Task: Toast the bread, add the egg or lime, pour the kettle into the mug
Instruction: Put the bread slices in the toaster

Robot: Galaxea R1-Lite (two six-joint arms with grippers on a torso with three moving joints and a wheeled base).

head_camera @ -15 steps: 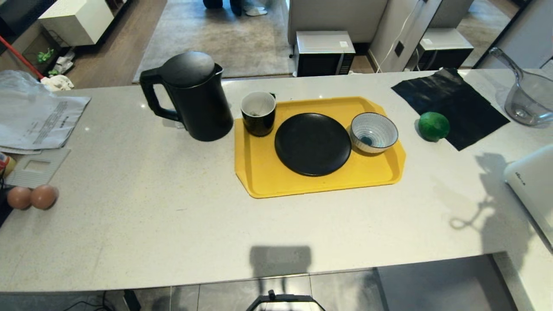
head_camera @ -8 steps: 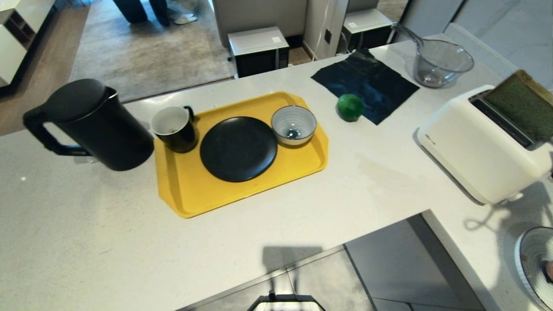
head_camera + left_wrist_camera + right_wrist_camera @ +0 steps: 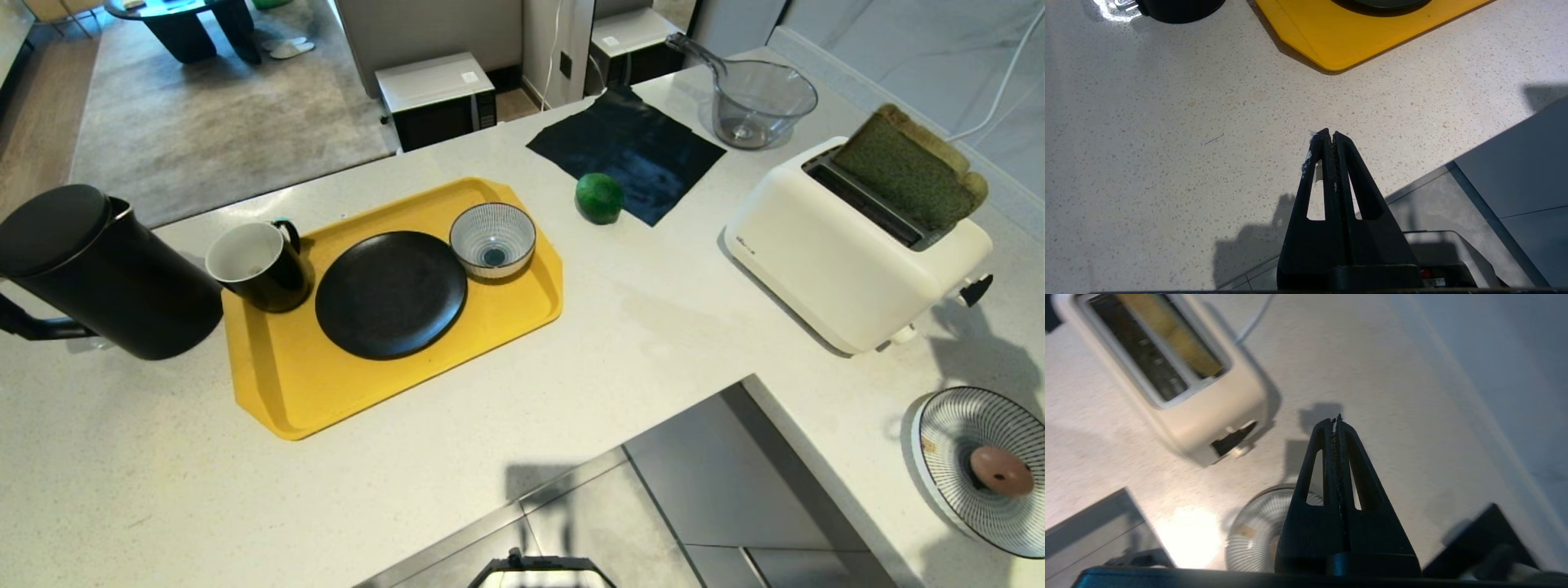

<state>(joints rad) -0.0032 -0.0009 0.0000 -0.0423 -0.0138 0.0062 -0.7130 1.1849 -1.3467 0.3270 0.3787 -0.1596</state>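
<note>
The green bread (image 3: pixel 906 167) stands tilted in the far slot of the white toaster (image 3: pixel 849 245), sticking well out. A pinkish-brown egg (image 3: pixel 1001 471) lies on a striped plate (image 3: pixel 947 433) at the near right. The lime (image 3: pixel 599 197) rests beside a black cloth. The black kettle (image 3: pixel 90 269) stands at the left, next to the black mug (image 3: pixel 257 265) on the yellow tray (image 3: pixel 277 392). Neither gripper shows in the head view. My right gripper (image 3: pixel 1336 420) hangs shut and empty above the counter, between the toaster (image 3: pixel 1208 412) and the striped plate (image 3: pixel 1249 535). My left gripper (image 3: pixel 1329 134) is shut and empty over the counter's front edge.
The tray also carries a black plate (image 3: pixel 390 294) and a blue-striped bowl (image 3: pixel 492 239). A black cloth (image 3: pixel 624 151) and a clear glass jug (image 3: pixel 751 102) sit at the back. The counter turns a corner at the right, with grey floor (image 3: pixel 702 490) in the angle.
The head view has swung to the right: the toaster with the bread and the striped plate with the egg have come into view. The two eggs and papers at the left have left it.
</note>
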